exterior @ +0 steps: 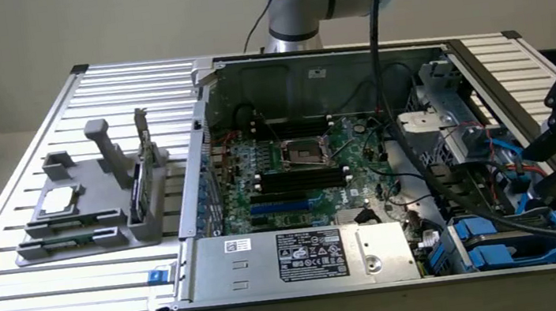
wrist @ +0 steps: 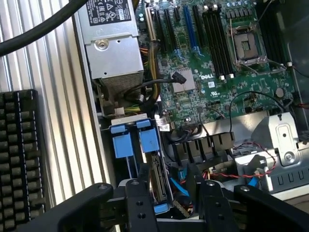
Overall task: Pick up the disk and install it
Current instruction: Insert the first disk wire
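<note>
Black matte fingers [wrist: 140, 195] spread, near grey disk [wrist: 159, 179] edge-on in blue plastic carrier [wrist: 148, 141], ribbed alu table [wrist: 58, 121].

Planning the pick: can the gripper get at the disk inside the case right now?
Probably yes: the open gripper hangs above the disk, whose top edge is uncovered, though cables lie close beside it.

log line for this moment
gripper: fingers open, empty | nearest: disk in blue carrier | disk: not gripped
</note>
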Controlling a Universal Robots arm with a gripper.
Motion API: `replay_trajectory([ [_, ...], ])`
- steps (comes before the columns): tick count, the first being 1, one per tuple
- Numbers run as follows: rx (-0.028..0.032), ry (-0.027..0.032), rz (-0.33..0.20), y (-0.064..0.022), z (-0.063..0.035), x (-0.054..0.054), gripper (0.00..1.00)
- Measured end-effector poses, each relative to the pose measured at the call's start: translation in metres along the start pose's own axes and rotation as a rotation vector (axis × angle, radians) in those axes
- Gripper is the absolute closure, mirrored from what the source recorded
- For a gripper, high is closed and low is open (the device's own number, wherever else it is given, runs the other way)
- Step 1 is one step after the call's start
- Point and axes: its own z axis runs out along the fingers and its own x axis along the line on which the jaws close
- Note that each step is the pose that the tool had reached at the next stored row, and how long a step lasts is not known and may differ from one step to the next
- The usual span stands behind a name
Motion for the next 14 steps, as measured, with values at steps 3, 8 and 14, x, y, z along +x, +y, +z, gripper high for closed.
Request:
replay_trajectory([
  [3,0.0055,-0.0087,0.050,0.0000,-0.0001,0.0000,0.56],
  [8,0.0145,-0.0236,0.135,0.0000,0.0000,0.0000,0.56],
  [14,0.0254,-0.0414,0.236,0.0000,0.0000,0.0000,0.56],
])
